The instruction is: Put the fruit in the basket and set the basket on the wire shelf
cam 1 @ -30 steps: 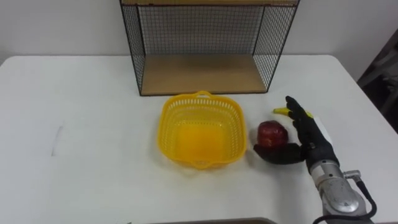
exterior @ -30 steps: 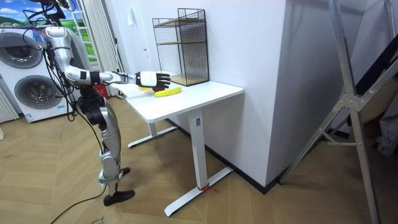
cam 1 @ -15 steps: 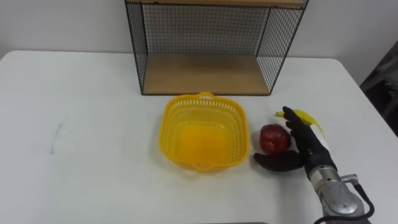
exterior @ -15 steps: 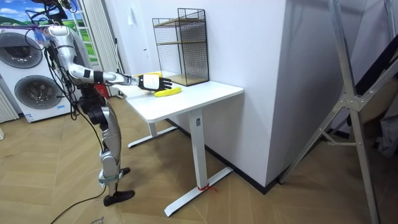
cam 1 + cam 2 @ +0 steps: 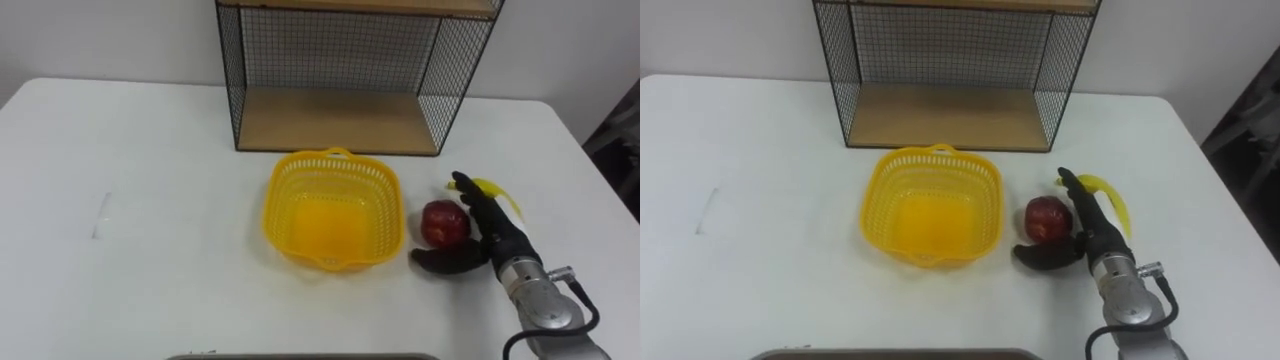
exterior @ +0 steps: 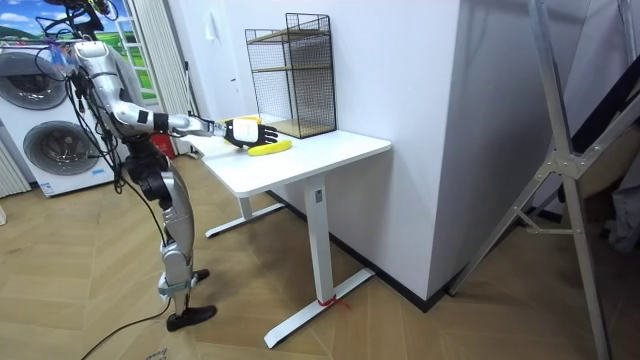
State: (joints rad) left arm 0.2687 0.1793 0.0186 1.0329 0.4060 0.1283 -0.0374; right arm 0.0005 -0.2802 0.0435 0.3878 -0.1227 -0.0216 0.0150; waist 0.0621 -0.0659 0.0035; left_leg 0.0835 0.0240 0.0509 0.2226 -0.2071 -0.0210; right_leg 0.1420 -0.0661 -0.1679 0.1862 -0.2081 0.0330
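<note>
An empty yellow plastic basket (image 5: 333, 208) (image 5: 931, 204) sits on the white table (image 5: 150, 200) in front of the wire shelf (image 5: 350, 70) (image 5: 950, 65). A red apple (image 5: 443, 222) (image 5: 1045, 217) lies just right of the basket. My right hand (image 5: 486, 232) (image 5: 1086, 232) is open around the apple's right side, fingers straight past it and thumb spread below it. A yellow banana (image 5: 497, 192) (image 5: 1112, 198) lies behind the hand, partly hidden by it. In the room view the hand (image 6: 247, 131) reaches over the table beside the banana (image 6: 269, 148).
The wire shelf has a wooden floor board (image 5: 335, 120) and a second board above. The table's left half is bare, with a faint mark (image 5: 102, 213). The table's right edge (image 5: 600, 190) runs close to my right hand. A dark edge (image 5: 300, 356) lies along the bottom.
The camera has shifted, so the whole scene sits slightly right. My right hand has drawn in closer to the apple and lower on the table. Basket, apple and banana have not moved.
</note>
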